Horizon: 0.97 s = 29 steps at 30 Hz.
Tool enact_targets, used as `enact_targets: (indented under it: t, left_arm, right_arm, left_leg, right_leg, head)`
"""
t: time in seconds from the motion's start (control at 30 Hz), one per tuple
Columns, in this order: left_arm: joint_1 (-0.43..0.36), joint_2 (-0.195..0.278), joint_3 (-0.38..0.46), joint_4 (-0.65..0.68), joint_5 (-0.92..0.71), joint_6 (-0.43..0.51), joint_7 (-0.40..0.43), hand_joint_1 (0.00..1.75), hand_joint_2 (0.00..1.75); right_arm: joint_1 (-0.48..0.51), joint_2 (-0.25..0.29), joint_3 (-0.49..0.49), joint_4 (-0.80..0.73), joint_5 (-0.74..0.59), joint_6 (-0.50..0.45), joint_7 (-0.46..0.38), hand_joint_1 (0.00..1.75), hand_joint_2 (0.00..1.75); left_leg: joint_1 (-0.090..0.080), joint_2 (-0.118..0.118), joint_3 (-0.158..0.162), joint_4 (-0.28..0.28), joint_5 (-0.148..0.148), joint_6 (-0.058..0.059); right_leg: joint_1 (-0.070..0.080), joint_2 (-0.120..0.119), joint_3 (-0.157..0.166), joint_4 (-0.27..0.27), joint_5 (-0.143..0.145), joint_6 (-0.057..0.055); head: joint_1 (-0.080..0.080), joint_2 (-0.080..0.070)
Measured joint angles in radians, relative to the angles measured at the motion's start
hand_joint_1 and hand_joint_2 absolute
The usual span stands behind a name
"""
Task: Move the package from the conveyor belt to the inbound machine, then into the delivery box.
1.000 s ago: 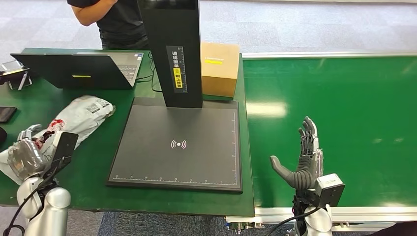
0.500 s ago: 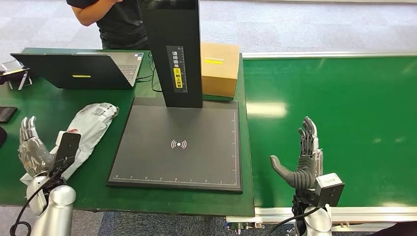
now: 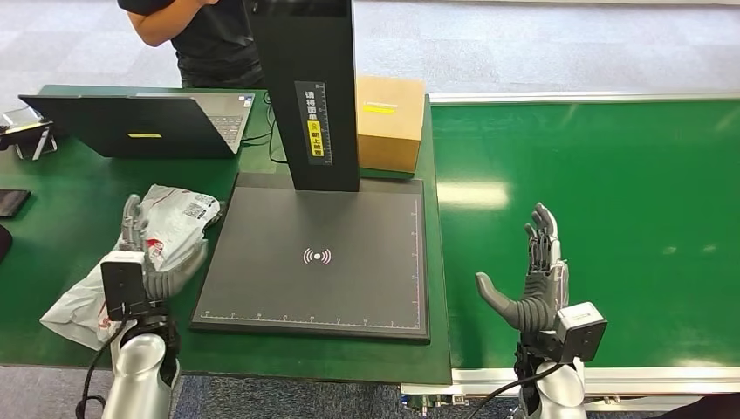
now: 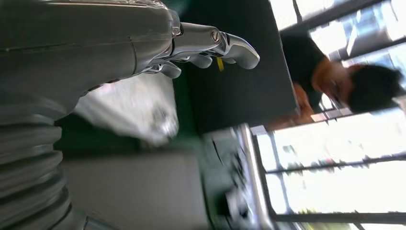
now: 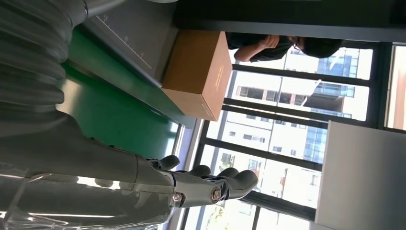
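Both hands spread empty: left hand [image 3: 147, 253] over package [image 3: 148, 240], right hand [image 3: 534, 284] raised

The left hand [image 3: 148, 253] covers the middle of the white package [image 3: 170, 223], so you cannot tell if the fingers touch it. In the left wrist view the package [image 4: 129, 108] is a blurry white patch, and the print on it is too fuzzy to read. The person [image 3: 196, 39] is cut off at the top edge of the head view. The black post [image 3: 305, 92] of the machine hides part of the brown box [image 3: 390, 122]. A small black thing [image 3: 10, 202] is cut off at the left edge.
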<state>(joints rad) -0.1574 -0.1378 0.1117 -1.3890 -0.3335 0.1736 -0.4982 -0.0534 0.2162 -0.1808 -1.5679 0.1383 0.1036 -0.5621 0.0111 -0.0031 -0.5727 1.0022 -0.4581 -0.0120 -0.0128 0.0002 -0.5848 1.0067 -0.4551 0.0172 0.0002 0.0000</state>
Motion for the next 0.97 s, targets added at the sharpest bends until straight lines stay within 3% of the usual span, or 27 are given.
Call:
enact_targets:
  t: [0.13, 0.23, 0.6, 0.97]
  left_arm:
    - [0.015, -0.017, -0.070, -0.018, 0.125, -0.151, -0.030, 0.00, 1.75]
    - [0.021, -0.021, -0.115, -0.019, 0.182, -0.210, -0.052, 0.00, 1.75]
    - [0.025, -0.024, -0.191, -0.016, 0.249, -0.321, -0.115, 0.00, 1.75]
    - [0.019, -0.024, -0.222, 0.000, 0.240, -0.334, -0.124, 0.00, 1.75]
  right_arm:
    - [-0.015, 0.000, 0.013, 0.012, 0.005, 0.018, 0.003, 0.00, 1.75]
    - [-0.025, 0.000, 0.026, 0.021, 0.010, 0.031, 0.006, 0.00, 1.75]
    - [-0.039, -0.001, 0.057, 0.038, 0.015, 0.087, 0.031, 0.00, 1.75]
    - [-0.046, -0.002, 0.077, 0.053, 0.018, 0.095, 0.039, 0.00, 1.75]
  left_leg:
    - [0.000, 0.000, 0.000, 0.000, 0.000, 0.000]
    - [0.000, 0.000, 0.000, 0.000, 0.000, 0.000]
    - [0.000, 0.000, 0.000, 0.000, 0.000, 0.000]
    - [0.000, 0.000, 0.000, 0.000, 0.000, 0.000]
  right_leg:
    - [0.000, 0.000, 0.000, 0.000, 0.000, 0.000]
    - [0.000, 0.000, 0.000, 0.000, 0.000, 0.000]
    - [0.000, 0.000, 0.000, 0.000, 0.000, 0.000]
    - [0.000, 0.000, 0.000, 0.000, 0.000, 0.000]
  head:
    - [0.000, 0.000]
    - [0.000, 0.000]
    - [0.000, 0.000]
    - [0.000, 0.000]
